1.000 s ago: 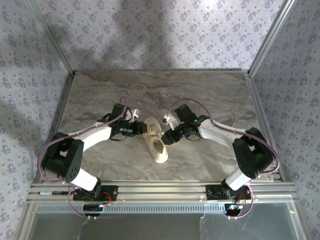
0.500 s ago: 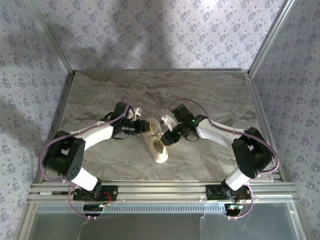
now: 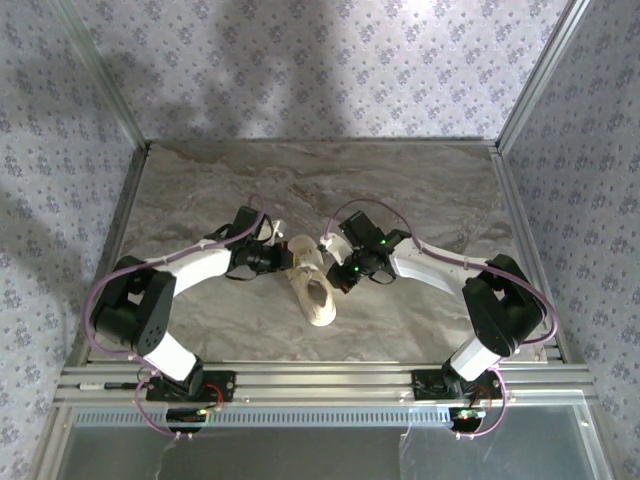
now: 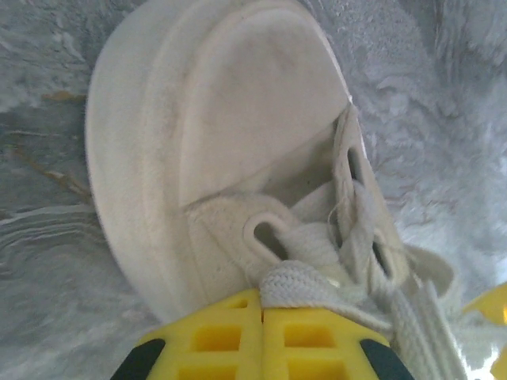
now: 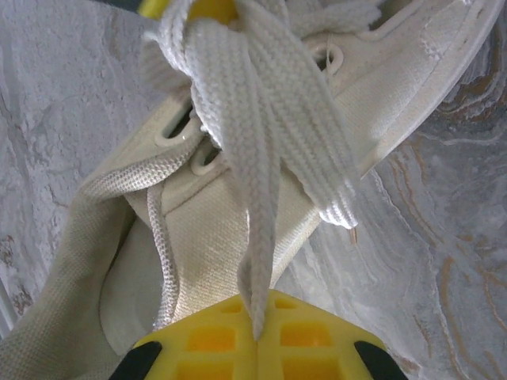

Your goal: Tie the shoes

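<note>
Mid-table, left gripper [image 4: 262,305], right gripper [image 5: 255,313] each pinching sneaker [image 3: 316,296] laces [image 5: 261,142] — overhead, grips indistinct; heel visible

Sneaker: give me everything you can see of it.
The sneaker is a small cream low-top, canvas-looking, with a smooth rounded toe cap, oval eyelets and flat woven white laces. It stands on its sole on the marbled table, toe away from the arm bases. No finished bow is visible. The left end effector and right end effector flank it, each shut on a lace.
</note>
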Robot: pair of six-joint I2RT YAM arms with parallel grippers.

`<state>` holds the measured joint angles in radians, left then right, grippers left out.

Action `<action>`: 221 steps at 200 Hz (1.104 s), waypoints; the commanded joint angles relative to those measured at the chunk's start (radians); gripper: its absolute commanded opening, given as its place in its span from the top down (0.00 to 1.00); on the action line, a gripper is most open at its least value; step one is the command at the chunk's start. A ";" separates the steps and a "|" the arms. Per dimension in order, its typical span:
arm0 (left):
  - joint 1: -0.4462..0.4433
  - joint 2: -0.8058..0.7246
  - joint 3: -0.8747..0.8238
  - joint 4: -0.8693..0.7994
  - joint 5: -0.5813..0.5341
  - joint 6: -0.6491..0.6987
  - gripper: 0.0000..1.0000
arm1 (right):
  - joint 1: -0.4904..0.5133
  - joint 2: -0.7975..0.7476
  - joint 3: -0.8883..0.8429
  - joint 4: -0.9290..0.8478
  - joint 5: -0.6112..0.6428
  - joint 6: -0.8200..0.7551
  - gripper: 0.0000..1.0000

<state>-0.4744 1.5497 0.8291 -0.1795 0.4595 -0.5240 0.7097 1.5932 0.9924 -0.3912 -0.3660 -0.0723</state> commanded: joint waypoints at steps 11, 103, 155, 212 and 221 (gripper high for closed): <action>-0.007 -0.125 0.018 -0.104 -0.093 0.062 1.00 | 0.001 -0.034 0.014 -0.043 0.017 -0.011 1.00; -0.063 -0.255 -0.137 -0.104 -0.175 0.020 1.00 | -0.052 -0.005 0.039 -0.143 -0.096 -0.014 1.00; -0.090 -0.299 -0.193 -0.087 -0.212 0.003 1.00 | -0.100 0.067 0.043 -0.192 -0.117 0.015 1.00; -0.110 -0.302 -0.215 -0.065 -0.237 0.002 1.00 | -0.121 0.145 0.087 -0.205 -0.096 0.044 1.00; -0.109 -0.303 -0.224 -0.064 -0.240 0.004 1.00 | -0.126 0.157 0.091 -0.206 -0.087 0.050 1.00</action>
<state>-0.5766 1.2617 0.6292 -0.2409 0.2531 -0.5167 0.6014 1.7172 1.0542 -0.5468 -0.4683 -0.0513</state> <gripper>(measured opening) 0.043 0.045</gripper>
